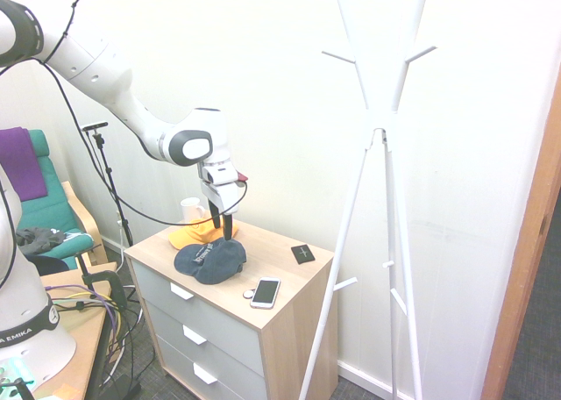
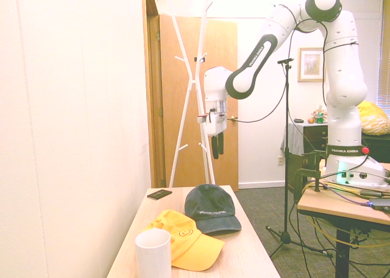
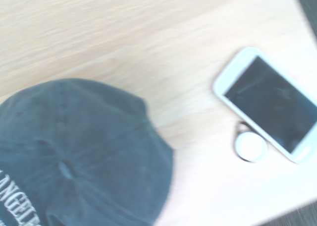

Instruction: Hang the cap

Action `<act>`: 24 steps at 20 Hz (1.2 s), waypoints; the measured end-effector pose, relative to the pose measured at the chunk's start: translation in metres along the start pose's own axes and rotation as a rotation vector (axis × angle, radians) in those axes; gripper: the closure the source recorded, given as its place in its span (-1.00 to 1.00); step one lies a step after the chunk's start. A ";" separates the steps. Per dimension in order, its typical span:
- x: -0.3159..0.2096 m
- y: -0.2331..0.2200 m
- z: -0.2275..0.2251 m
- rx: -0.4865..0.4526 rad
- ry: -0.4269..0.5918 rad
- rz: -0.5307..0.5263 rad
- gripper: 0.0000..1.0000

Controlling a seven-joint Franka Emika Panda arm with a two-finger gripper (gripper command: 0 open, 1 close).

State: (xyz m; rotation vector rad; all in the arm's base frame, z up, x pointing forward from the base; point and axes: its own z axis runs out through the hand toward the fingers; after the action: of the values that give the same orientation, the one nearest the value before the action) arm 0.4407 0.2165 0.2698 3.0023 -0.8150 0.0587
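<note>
The cap (image 1: 210, 260) is dark navy with pale lettering and lies on top of a wooden drawer chest (image 1: 289, 273). It also shows in the second exterior view, the cap (image 2: 210, 208) facing the camera, and in the wrist view the cap (image 3: 79, 151) fills the lower left. My gripper (image 1: 223, 225) hangs a little above the cap, open, with nothing between its fingers. From the other side the gripper (image 2: 217, 147) points straight down. A white coat stand (image 1: 379, 137) with upward pegs rises beside the chest, against the wall.
An orange-yellow cap (image 1: 195, 234) lies touching the navy one, with a white mug (image 1: 191, 210) behind it. A white phone (image 1: 266, 292), a small round white thing (image 3: 250, 146) and a black card (image 1: 302, 253) also lie on the chest top. A green armchair (image 1: 48, 207) stands at the left.
</note>
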 end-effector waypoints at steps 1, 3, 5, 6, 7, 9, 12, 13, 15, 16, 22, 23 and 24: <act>-0.006 -0.006 0.007 0.002 0.006 -0.019 -1.00; -0.017 -0.017 0.020 0.004 0.019 -0.047 -1.00; -0.028 -0.030 0.032 0.001 0.024 -0.072 -1.00; -0.034 -0.036 0.039 -0.004 0.023 -0.089 -1.00; -0.039 -0.042 0.045 -0.007 0.025 -0.107 -1.00; -0.050 -0.053 0.054 -0.008 0.037 -0.151 -1.00; -0.062 -0.060 0.074 -0.010 0.068 -0.200 -1.00; -0.064 -0.060 0.080 -0.014 0.073 -0.210 -1.00; -0.068 -0.062 0.088 -0.024 0.076 -0.224 1.00; -0.069 -0.062 0.090 -0.028 0.079 -0.230 1.00; -0.069 -0.063 0.092 -0.027 0.122 -0.238 1.00; -0.069 -0.064 0.092 -0.026 0.125 -0.238 1.00; -0.069 -0.064 0.091 -0.026 0.131 -0.240 1.00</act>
State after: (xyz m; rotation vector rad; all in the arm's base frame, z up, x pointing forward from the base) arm 0.4161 0.3030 0.1741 3.0081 -0.4368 0.2330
